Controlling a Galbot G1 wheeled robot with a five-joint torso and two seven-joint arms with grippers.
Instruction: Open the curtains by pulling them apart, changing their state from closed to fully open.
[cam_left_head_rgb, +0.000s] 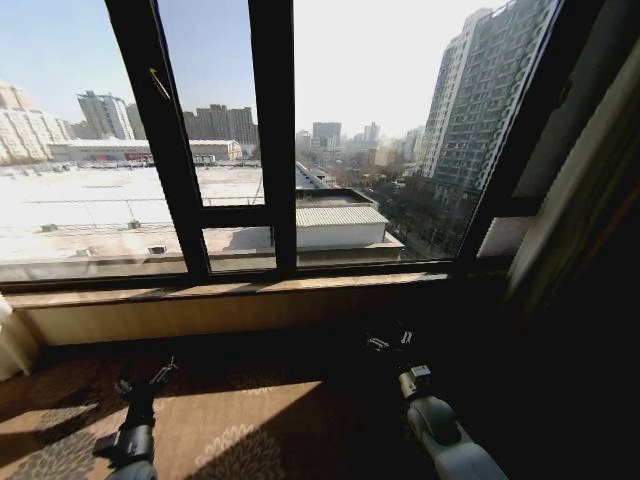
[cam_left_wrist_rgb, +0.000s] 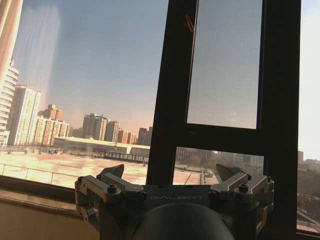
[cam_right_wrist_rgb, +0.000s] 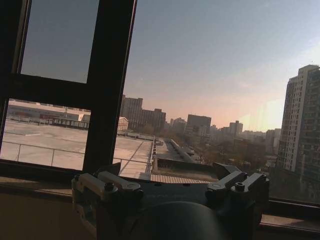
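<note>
Your big window (cam_left_head_rgb: 300, 140) is bare now, so the job looks about done. The curtains sit far out at the sides: one bunched at the left edge (cam_left_head_rgb: 12, 345), one along the right (cam_left_head_rgb: 575, 200). No more pulling seems needed; you may just check. Both arms reach forward toward the window. Your left claw (cam_left_wrist_rgb: 170, 172) is wide and empty. Your right claw (cam_right_wrist_rgb: 167, 172) is too.
</note>
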